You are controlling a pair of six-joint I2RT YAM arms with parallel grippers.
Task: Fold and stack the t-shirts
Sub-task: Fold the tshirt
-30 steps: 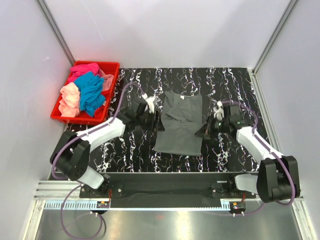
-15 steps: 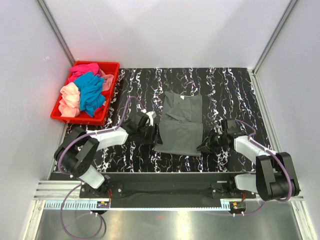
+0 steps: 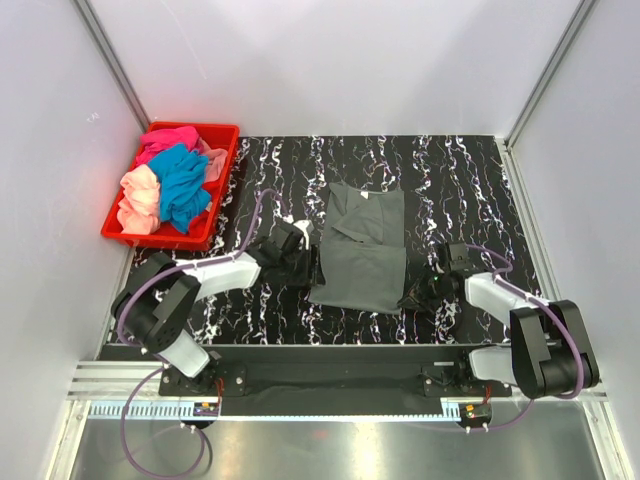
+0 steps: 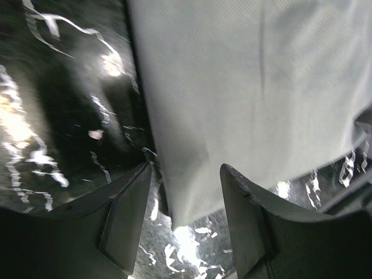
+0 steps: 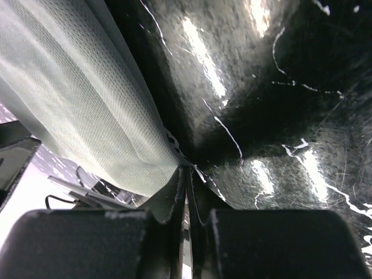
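A dark grey t-shirt (image 3: 362,250) lies flat in the middle of the black marbled table, sleeves folded in, a small white tag at its neck. My left gripper (image 3: 306,268) sits low at the shirt's near left corner. In the left wrist view it (image 4: 186,200) stands open, with the grey cloth (image 4: 250,87) ending in a point between the jaws. At the near right corner is my right gripper (image 3: 414,297). The right wrist view shows it (image 5: 187,174) shut, its tips at the edge of the cloth (image 5: 75,93). Magenta (image 3: 168,138), teal (image 3: 185,185) and peach (image 3: 140,200) t-shirts lie heaped in the crate.
A red plastic crate (image 3: 115,228) stands at the table's back left corner. White walls with metal posts close the table on three sides. The arm bases sit on a black rail (image 3: 330,365) at the near edge.
Both grippers have come down and toward the near edge, from the shirt's middle sides to its near corners. The right jaws were already shut before they came down to the cloth edge.
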